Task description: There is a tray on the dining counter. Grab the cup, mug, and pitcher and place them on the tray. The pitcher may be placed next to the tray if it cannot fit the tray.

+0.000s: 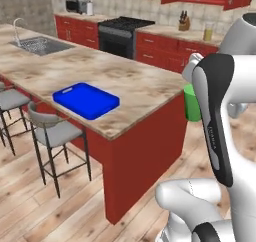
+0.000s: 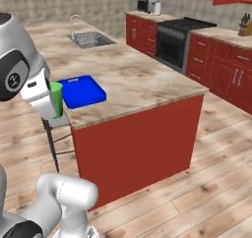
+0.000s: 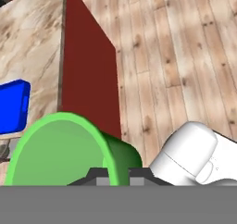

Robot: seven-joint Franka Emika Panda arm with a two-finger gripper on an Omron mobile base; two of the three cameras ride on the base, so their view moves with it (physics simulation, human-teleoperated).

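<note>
Left base view, left to right. A sink (image 1: 36, 45) with a curved faucet is set into the far left end of the dining counter (image 1: 115, 76), whose beige veined top rests on a red base. 2 grey-seated stools (image 1: 52, 131) stand along the counter's near side. The tray (image 1: 86, 100), bright blue and shallow, lies flat on the counter top near that edge and carries nothing. Behind the counter, a black stove (image 1: 120, 33) sits among red cabinets on the wall counter, with a knife block (image 1: 184, 22) farther right and the pitcher (image 1: 208, 32), holding yellow liquid, just right of it. At far right the white arm covers most of the cup (image 1: 190, 103), a green tumbler held in the air beyond the counter's right end, well apart from the tray.

Right base view. The cup (image 2: 56, 99) appears beside the arm's wrist, in front of the tray (image 2: 83, 92).

Hand view. The gripper (image 3: 117, 177) is clamped on the cup (image 3: 60, 149): its wall stands between the 2 dark fingertips (image 3: 99, 177), with the green mouth facing the camera. A corner of the tray (image 3: 13, 105) shows at left, above the wooden floor (image 3: 185, 56).
</note>
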